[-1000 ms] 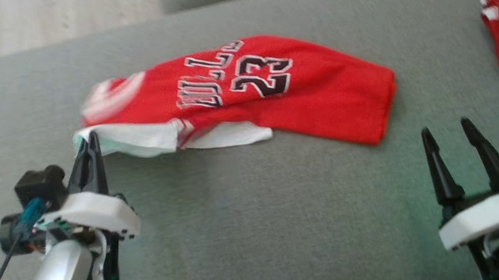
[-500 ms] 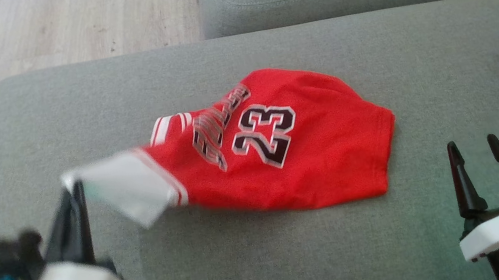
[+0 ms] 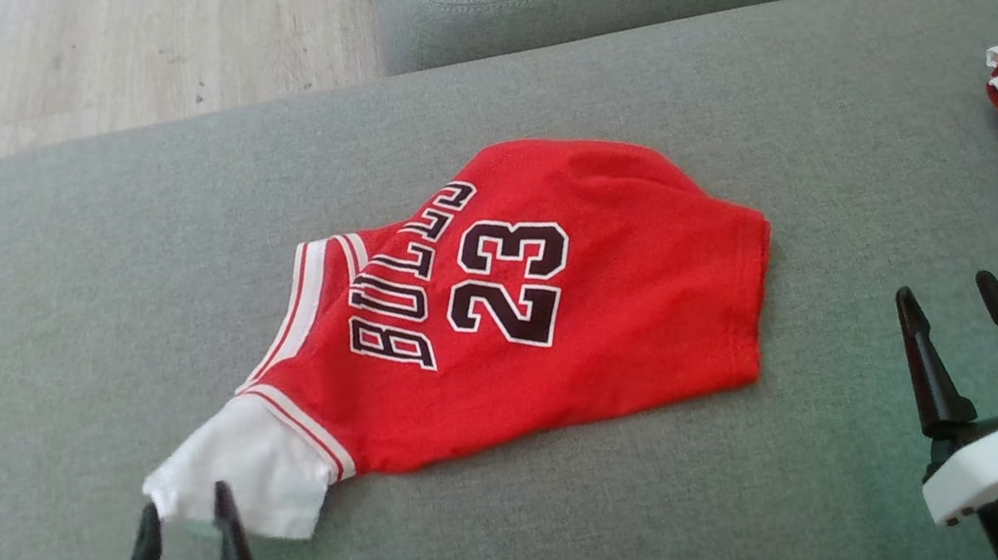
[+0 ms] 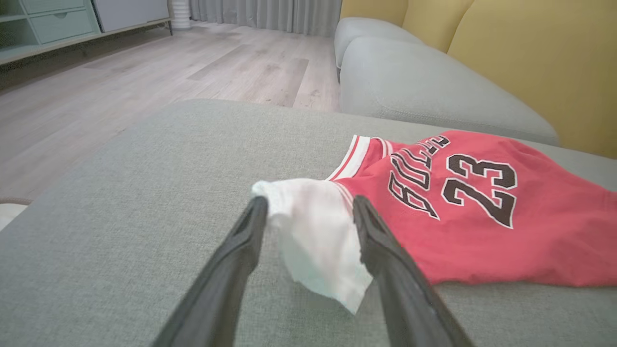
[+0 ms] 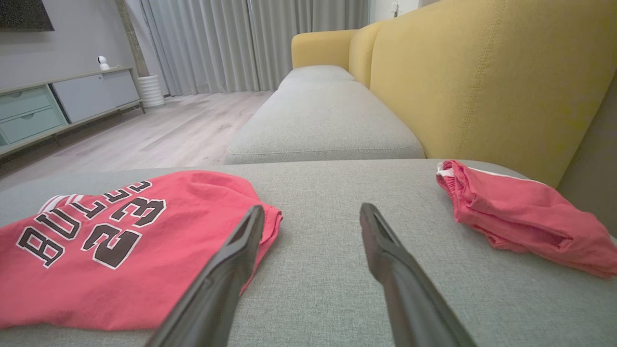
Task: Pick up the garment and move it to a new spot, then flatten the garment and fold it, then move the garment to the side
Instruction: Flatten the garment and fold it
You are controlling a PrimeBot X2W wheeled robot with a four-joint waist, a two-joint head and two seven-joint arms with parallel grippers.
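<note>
the garment (image 3: 545, 313), a red jersey printed "bulls" over "23", lies spread on the grey sofa cushion (image 3: 55, 293), about in the middle of it. in the head view its long axis runs across the cushion on a slight slant, the left end nearer the robot than the right. the striped neck opening and the white sleeve (image 3: 242, 470) point to the robot's left, and the straight hem points to its right. the lettering is turned sideways, so the word reads away from the robot with the number on its right. the sleeve sticks out from the near left corner of the red body toward the left gripper (image 3: 183, 510). that gripper's fingers stand apart, their tips at the sleeve's near edge. in the left wrist view the sleeve (image 4: 313, 236) lies on the cushion between the two spread fingers of the left gripper (image 4: 308, 202), and nothing is clamped; whether a finger touches the cloth i cannot tell. the right gripper (image 3: 943, 287) is low on the right, fingers wide apart and holding nothing, just off the jersey's hem corner. in its own wrist view the right gripper (image 5: 311, 208) points at bare cushion between the jersey and a second red garment (image 5: 520, 221), which lies bunched well apart at the cushion's right edge.
</note>
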